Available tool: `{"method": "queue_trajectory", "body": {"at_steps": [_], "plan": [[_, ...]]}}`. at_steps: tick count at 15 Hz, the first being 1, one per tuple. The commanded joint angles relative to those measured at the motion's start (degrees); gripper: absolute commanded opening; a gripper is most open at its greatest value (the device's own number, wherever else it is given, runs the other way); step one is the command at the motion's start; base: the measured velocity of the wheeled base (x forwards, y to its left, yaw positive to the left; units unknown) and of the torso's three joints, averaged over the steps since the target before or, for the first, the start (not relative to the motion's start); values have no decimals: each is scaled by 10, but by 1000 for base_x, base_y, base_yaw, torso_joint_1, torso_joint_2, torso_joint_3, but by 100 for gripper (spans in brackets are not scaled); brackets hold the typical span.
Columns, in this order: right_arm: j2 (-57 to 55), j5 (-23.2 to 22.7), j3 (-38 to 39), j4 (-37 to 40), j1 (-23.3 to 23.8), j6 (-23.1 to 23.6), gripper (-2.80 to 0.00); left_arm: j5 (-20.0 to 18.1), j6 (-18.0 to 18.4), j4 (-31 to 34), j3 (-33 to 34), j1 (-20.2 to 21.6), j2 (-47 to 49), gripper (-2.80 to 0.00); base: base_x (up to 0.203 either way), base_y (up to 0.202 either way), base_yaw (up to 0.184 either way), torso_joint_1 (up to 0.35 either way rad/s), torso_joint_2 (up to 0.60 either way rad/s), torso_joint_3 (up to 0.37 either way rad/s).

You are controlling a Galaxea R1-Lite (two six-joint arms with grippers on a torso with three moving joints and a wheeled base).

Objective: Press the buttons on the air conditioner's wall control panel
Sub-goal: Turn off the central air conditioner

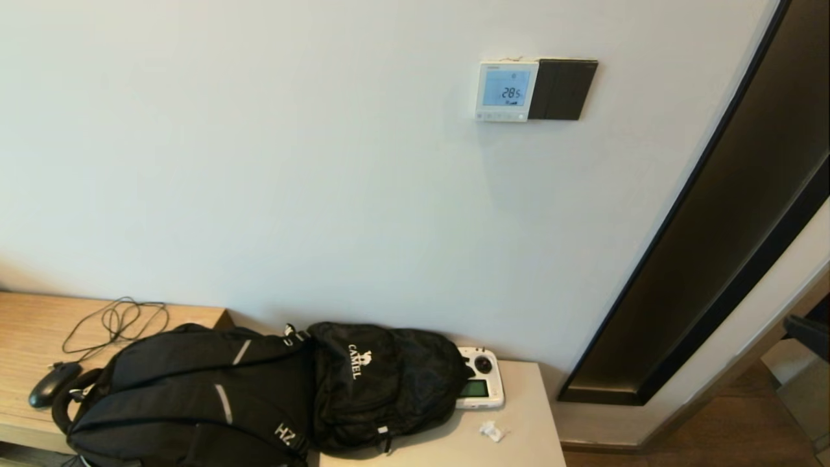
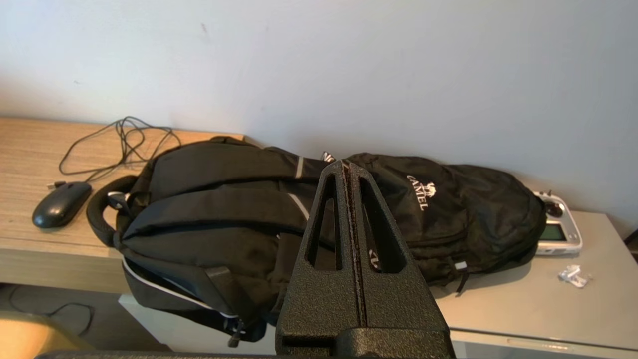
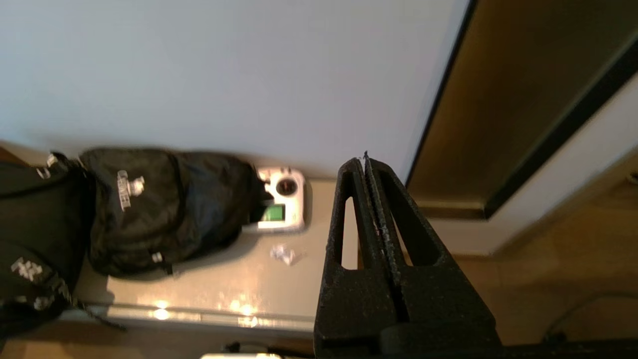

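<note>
The air conditioner's wall control panel (image 1: 506, 91) is a small white square on the wall at upper right, its screen lit pale blue with digits. Its row of tiny pale buttons (image 1: 500, 116) runs along its bottom edge. Neither wrist view shows it. My left gripper (image 2: 346, 166) is shut and empty, low down and pointing over the black backpacks. My right gripper (image 3: 365, 162) is shut and empty, low down near the cabinet's right end and far below the panel. Only my right gripper shows in the head view.
A plain black plate (image 1: 561, 89) adjoins the panel's right side. Two black backpacks (image 1: 259, 389) lie on the low cabinet (image 1: 519, 441), with a white handheld controller (image 1: 480, 386), a mouse (image 1: 53, 383) and cable. A dark door frame (image 1: 726, 214) slants at the right.
</note>
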State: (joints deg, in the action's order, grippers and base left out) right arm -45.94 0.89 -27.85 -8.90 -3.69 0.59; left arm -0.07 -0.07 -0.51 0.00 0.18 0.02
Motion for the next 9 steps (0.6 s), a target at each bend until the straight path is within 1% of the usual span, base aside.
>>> {"method": "queue_trajectory", "body": {"at_steps": [1, 4, 6, 9], "plan": [[77, -9, 40, 8, 21, 1, -280, 0, 0, 0, 0, 0, 0, -280, 0, 0, 0, 0, 0, 0], [153, -34, 121, 17, 44, 12, -280, 0, 0, 0, 0, 0, 0, -280, 0, 0, 0, 0, 0, 0], [194, -42, 173, 18, 48, 21, -280, 0, 0, 0, 0, 0, 0, -280, 0, 0, 0, 0, 0, 0], [240, -45, 219, 17, 50, 26, -280, 0, 0, 0, 0, 0, 0, -280, 0, 0, 0, 0, 0, 0]]}}
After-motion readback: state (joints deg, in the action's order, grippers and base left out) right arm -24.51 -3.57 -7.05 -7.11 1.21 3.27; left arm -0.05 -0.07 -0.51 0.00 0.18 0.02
